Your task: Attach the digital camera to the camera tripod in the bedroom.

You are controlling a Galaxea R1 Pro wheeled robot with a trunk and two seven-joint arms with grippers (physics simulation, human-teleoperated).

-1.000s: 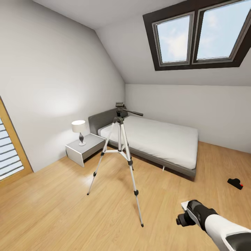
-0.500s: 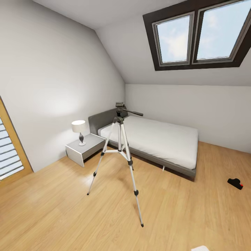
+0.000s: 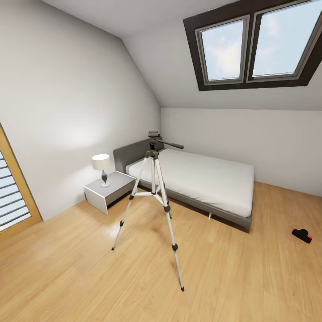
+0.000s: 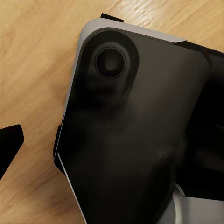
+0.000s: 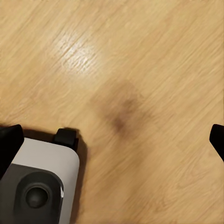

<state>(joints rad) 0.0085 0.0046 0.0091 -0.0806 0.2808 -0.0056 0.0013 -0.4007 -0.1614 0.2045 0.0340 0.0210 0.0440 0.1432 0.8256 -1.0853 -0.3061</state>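
Observation:
The camera tripod (image 3: 155, 175) stands upright on the wood floor in the middle of the bedroom, in front of the bed, its dark head and pan handle at the top with nothing on it. The digital camera (image 3: 302, 235) lies on the floor far to the right, small and black with a red button. My right gripper (image 5: 112, 144) hangs open over bare floor, black fingertips (image 5: 9, 144) at both edges of the right wrist view. My left gripper (image 4: 112, 149) points down at my own dark base; one fingertip (image 4: 9, 144) shows far out to the side.
The grey bed (image 3: 201, 179) with its white mattress lies behind the tripod, and a grey nightstand (image 3: 109, 190) with a lamp (image 3: 101, 163) stands to its left. A slatted wooden door (image 3: 9, 197) is at the left edge. My base (image 5: 37, 186) is beside the right gripper.
My right arm, raised at the lower right of the head view a second ago, has dropped out of that view. The room, tripod and camera have not moved.

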